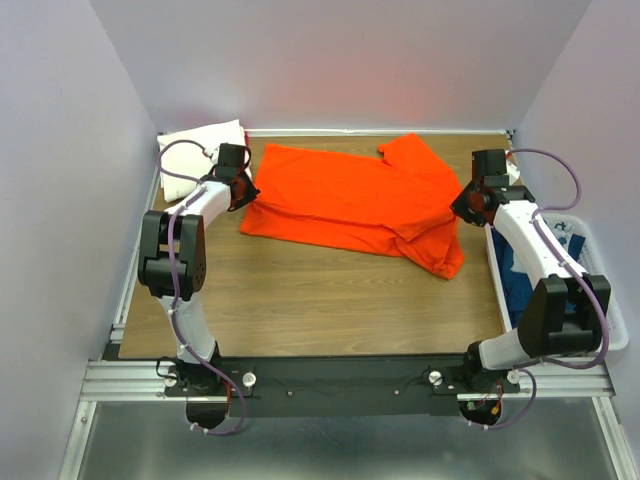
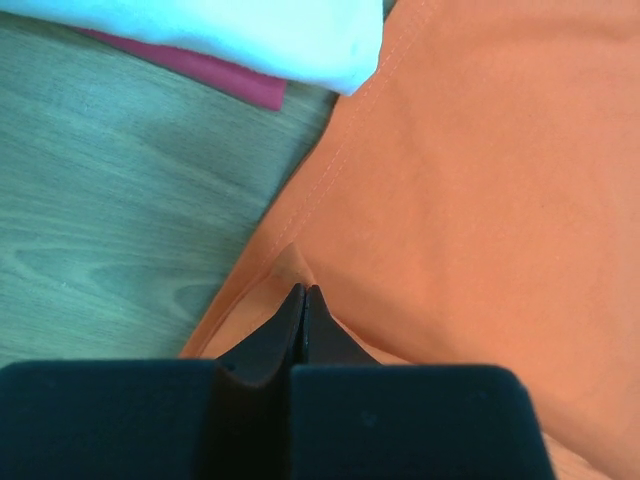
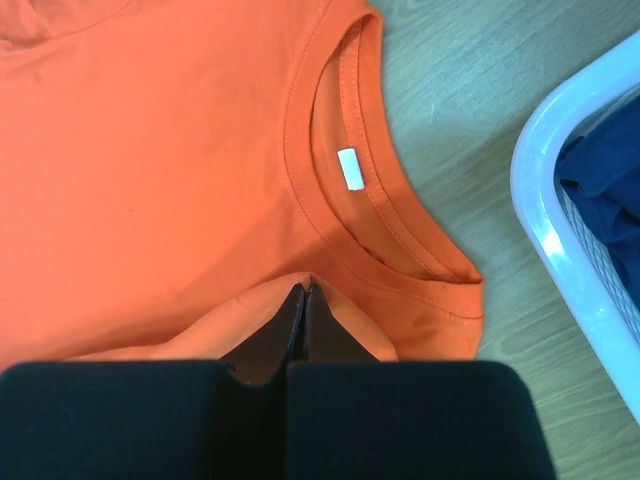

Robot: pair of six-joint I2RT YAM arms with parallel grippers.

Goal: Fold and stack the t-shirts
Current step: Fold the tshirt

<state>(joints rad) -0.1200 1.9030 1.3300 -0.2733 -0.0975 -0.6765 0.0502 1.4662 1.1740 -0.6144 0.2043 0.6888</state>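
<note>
The bright orange t-shirt (image 1: 350,200) lies spread across the far half of the table, with one sleeve folded over. My left gripper (image 1: 240,190) is shut on its left edge; the left wrist view shows the jaws (image 2: 303,292) pinching a raised fold of orange cloth (image 2: 480,180). My right gripper (image 1: 464,207) is shut on the shirt's right end; the right wrist view shows the jaws (image 3: 305,290) pinching cloth just below the collar (image 3: 380,230). A folded cream-white shirt (image 1: 200,140) lies at the far left corner, over a red-pink one (image 2: 200,72).
A white lattice basket (image 1: 600,290) stands at the right table edge with navy cloth (image 1: 520,270) in it; its rim shows in the right wrist view (image 3: 560,230). Bare wooden tabletop (image 1: 320,300) lies in front of the shirt. Purple walls enclose the table.
</note>
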